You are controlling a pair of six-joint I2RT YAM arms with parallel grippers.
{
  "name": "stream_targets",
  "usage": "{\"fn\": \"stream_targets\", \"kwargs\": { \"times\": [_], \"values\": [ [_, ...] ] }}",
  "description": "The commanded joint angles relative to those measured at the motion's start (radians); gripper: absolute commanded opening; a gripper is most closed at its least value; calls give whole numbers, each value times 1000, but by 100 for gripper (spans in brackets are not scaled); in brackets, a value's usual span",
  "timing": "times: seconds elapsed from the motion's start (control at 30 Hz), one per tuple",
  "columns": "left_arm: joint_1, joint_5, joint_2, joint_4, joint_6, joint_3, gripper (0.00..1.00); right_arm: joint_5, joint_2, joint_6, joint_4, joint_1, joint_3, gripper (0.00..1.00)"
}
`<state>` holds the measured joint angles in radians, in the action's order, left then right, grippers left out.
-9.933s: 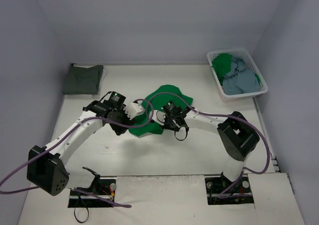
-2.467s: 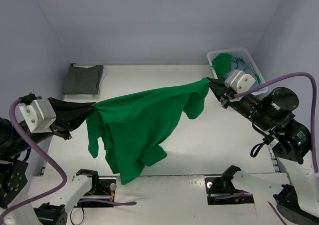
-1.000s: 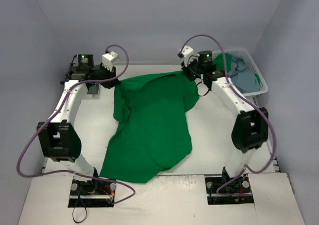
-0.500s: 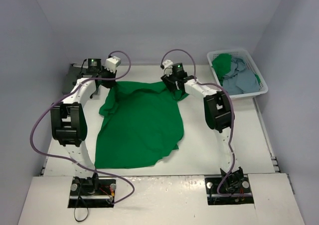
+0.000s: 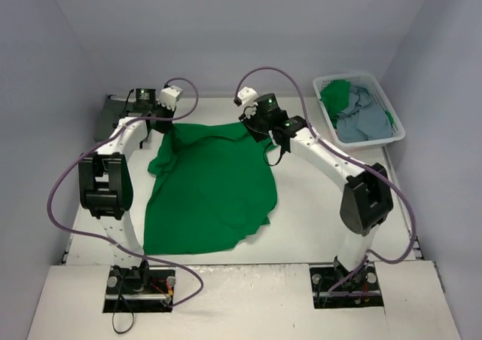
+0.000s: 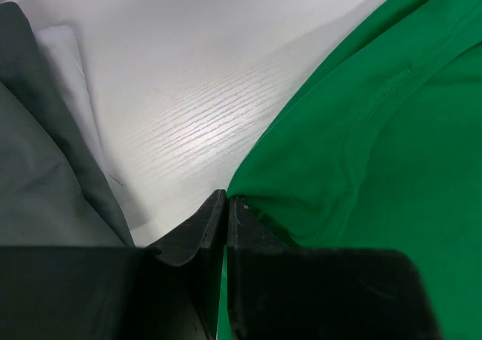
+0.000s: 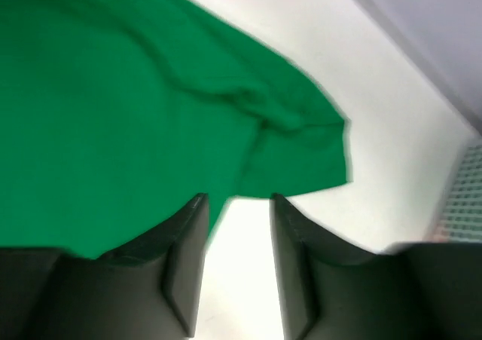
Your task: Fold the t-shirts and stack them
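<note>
1. Right arm's elbow has swung out sideways since half a second back. Top view: one green t-shirt [image 5: 215, 193] lies spread mid-bench [image 5: 324, 219], flat for folding. One dark shirt [image 5: 105, 123] sits folded far-left. One basket [image 5: 346, 77] far-right holds a second green shirt [image 5: 335, 95] and a blue shirt [image 5: 363, 121].
2. Left wrist: left gripper [image 6: 226, 202] jaws are pressed together, pinching the green edge, keeping it taut I reckon. The dark shirt sits on one white shirt [image 6: 64, 61].
3. Right wrist: right gripper [image 7: 235, 204] jaws are spread and empty, with one sleeve [image 7: 301, 151] just ahead.

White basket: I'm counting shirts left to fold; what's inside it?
A green garment and a light blue garment lie in the basket; anything beneath them is covered.
</note>
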<state>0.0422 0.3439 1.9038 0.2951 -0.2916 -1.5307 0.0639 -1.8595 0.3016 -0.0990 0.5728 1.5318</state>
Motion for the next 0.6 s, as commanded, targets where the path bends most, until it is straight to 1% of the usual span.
{"fn": "stream_targets", "kwargs": {
  "times": [0.0, 0.03, 0.07, 0.1, 0.13, 0.17, 0.27, 0.33, 0.47, 0.57],
  "values": [
    [4, -20, -49, -31, -9, -20, 0, -179, 99, 22, -155, 64, -36, 31],
    [4, -23, -48, -28, -11, -20, 0, -197, 92, 25, -215, 70, -39, 21],
    [4, -25, -46, -28, -11, -20, 0, -264, 83, 42, -250, 71, -39, 12],
    [4, -28, -46, -25, -9, -20, 0, -304, 59, 65, -292, 85, -39, 5],
    [4, -34, -46, -25, -9, -17, 0, -324, 49, 91, -330, 96, -61, 3],
    [4, -36, -45, -27, -9, -16, 0, -319, 45, 100, -332, 108, -80, 1],
    [4, -40, -43, -19, -11, -13, 0, -302, -6, 155, -349, 166, -139, 0],
    [4, -48, -45, -14, -12, -13, 0, -294, -38, 160, -354, 191, -154, 0],
    [4, -80, -45, 7, -21, -22, 0, -257, -130, 124, -358, 211, -170, 0],
    [4, -103, -45, 24, -26, -29, 0, -219, -159, 111, -364, 228, -186, 0]
  ]
}}
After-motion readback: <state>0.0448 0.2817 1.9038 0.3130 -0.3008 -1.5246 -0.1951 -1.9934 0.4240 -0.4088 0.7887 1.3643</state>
